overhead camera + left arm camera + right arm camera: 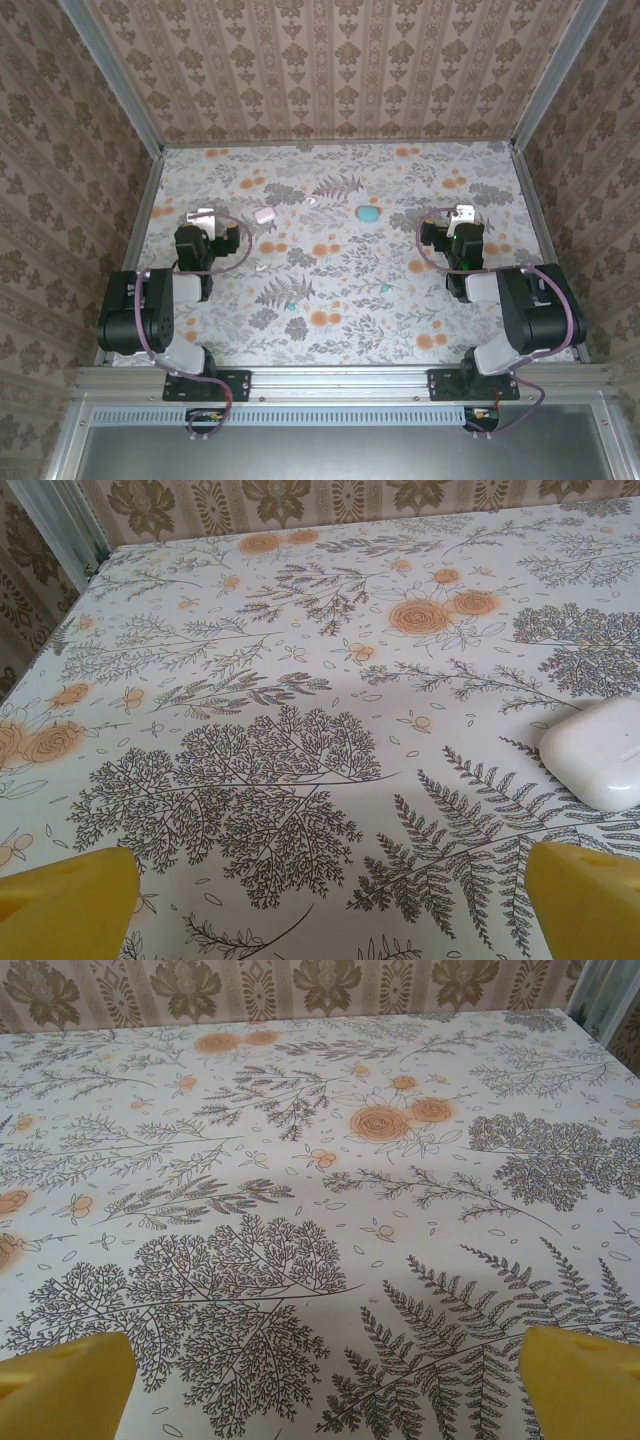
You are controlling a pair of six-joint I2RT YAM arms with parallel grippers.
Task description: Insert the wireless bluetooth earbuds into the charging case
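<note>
Nearest the arm bases, behind both pincers, lie two tiny teal specks that I take for buds. The near teal earbud [292, 307] is back and to the right of the left pincer [203, 215]. The far teal earbud [386, 288] is back and to the left of the right pincer [463, 213]. A white earbud [258, 268] sits a little farther out, just behind the left pincer and to its right. Both pincers stand wide and hold nothing, with bare patterned tabletop [300, 1260] between the yellow fingertips [65, 905]. Level with the left pincer and just to its right rests the white case [598, 752], which looks shut. The teal case [369, 214] lies between the two pincers, well to the left of the right one; I cannot tell whether its lid is up. Slightly beyond, between the cases, is a pale speck [312, 201], possibly the second white bud. This looks like the opening step, with nothing picked up and no bud seated. The next move likely calls for getting a case open. Then a pincer must be drawn back over so small a bud, squarely centred, before it closes.
</note>
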